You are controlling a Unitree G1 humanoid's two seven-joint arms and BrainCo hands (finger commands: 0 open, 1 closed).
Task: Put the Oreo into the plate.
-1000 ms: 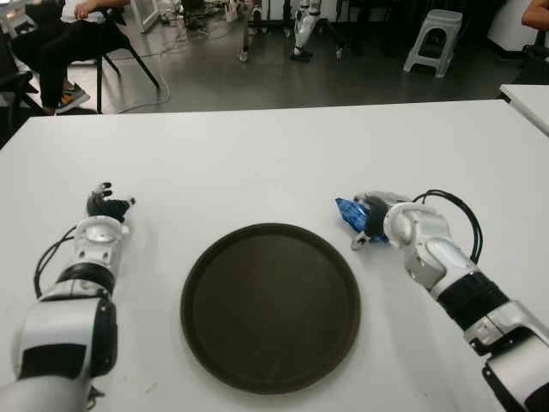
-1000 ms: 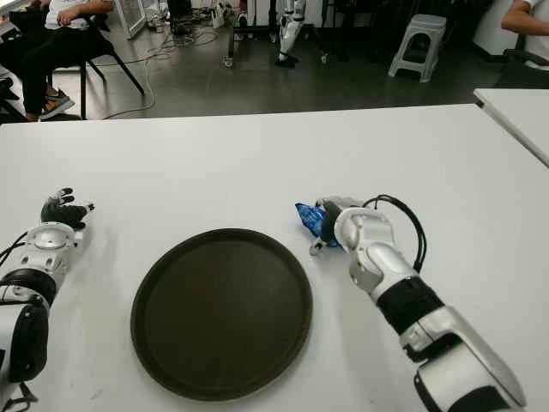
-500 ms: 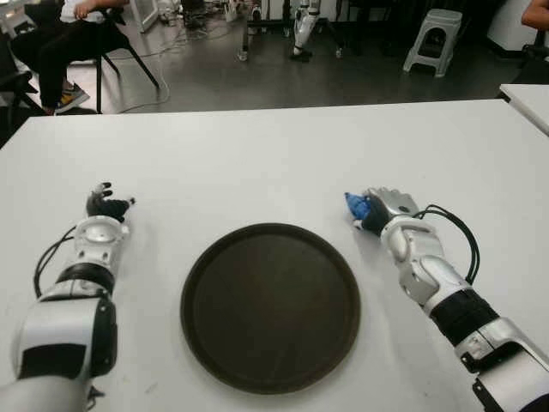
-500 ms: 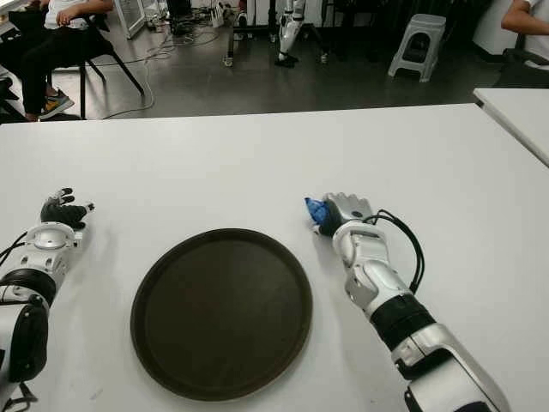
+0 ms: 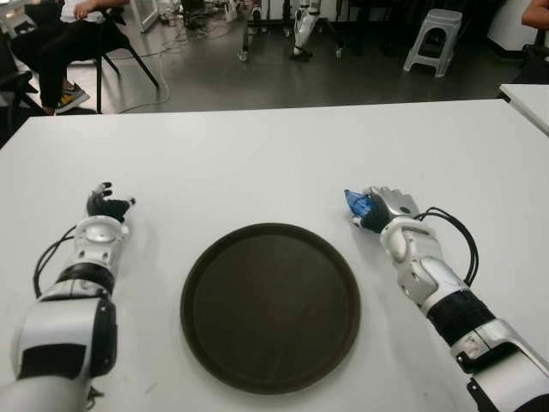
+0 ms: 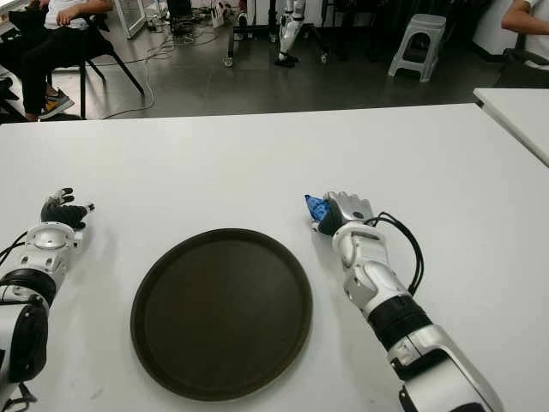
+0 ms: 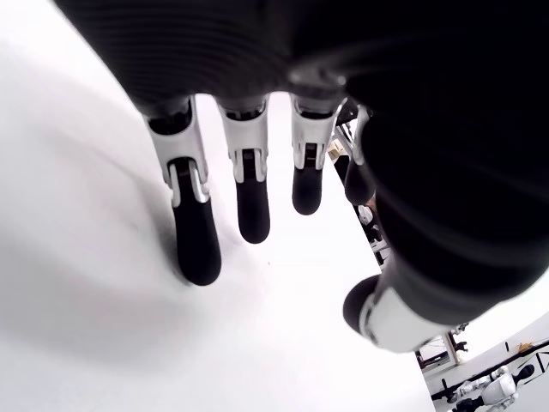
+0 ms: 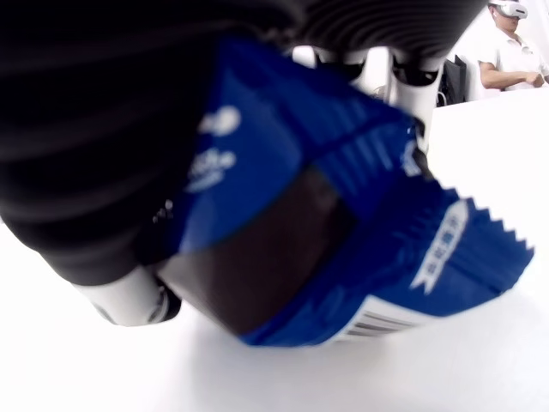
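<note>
A blue Oreo packet [image 5: 357, 203] lies under my right hand [image 5: 380, 209] just beyond the right rim of the dark round plate [image 5: 270, 305] on the white table. The right wrist view fills with the blue wrapper [image 8: 343, 249], and the fingers are curled over it. The packet's tip sticks out to the left of the hand. My left hand [image 5: 105, 206] shows at the table's left, away from the plate, its fingers [image 7: 196, 240] spread and holding nothing.
The white table [image 5: 257, 163] stretches wide behind the plate. Another white table's corner [image 5: 527, 99] is at the far right. Beyond the table's back edge stand a chair with a seated person [image 5: 60, 34] and a stool [image 5: 433, 39].
My right hand turned and moved slightly away from the plate's rim with the blue packet, going from pointing left to pointing toward the table's far side. The left hand has stayed still.
</note>
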